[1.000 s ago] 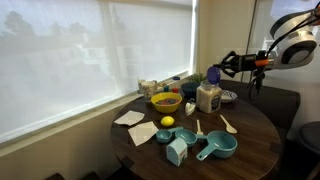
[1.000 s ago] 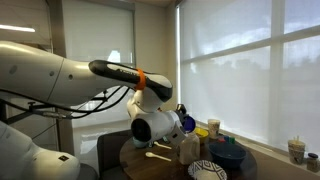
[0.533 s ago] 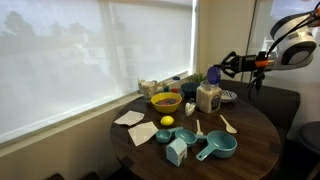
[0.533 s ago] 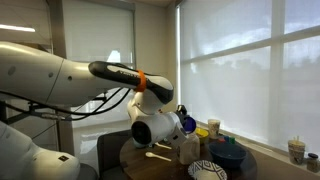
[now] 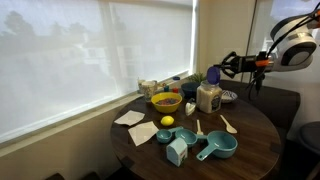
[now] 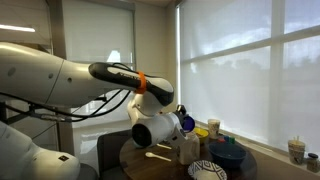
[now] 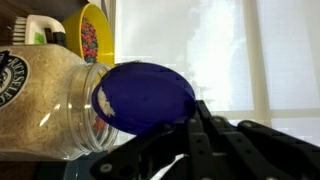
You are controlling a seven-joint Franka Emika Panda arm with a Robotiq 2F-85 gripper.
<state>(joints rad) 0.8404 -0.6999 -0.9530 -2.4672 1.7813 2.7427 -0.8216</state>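
1. Lid, blue and round, is pinched at its edge by the claw, whose jaws are squeezed narrow on it.
2. It hangs just above the open grain jar, apparently lifted clear so that the mouth is free.
3. The jar stands on the table near a yellow bowl.
4. Nothing has shifted since a second ago; the arm and lid hang where they were.
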